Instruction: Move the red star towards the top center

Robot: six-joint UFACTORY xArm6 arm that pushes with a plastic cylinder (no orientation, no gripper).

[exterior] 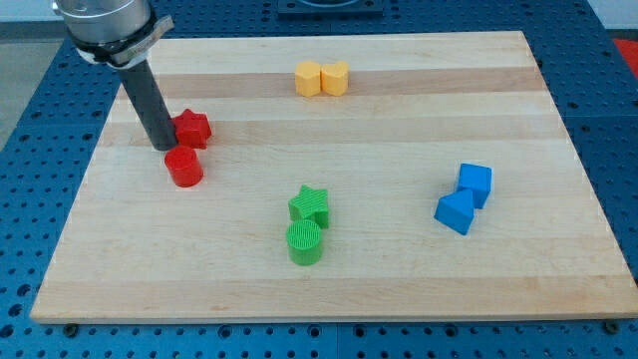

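The red star (192, 128) lies on the wooden board (399, 289) at the view's left, a little above the middle height. My tip (159, 147) stands right against the star's left side, touching or nearly touching it. A red cylinder (184, 167) sits just below the star and just right of and below my tip. The rod rises from the tip toward the view's top left.
Two yellow blocks (322, 78) sit side by side near the top center. A green star (310, 204) and a green cylinder (305, 242) lie at the lower middle. Two blue blocks (465, 197) lie at the right.
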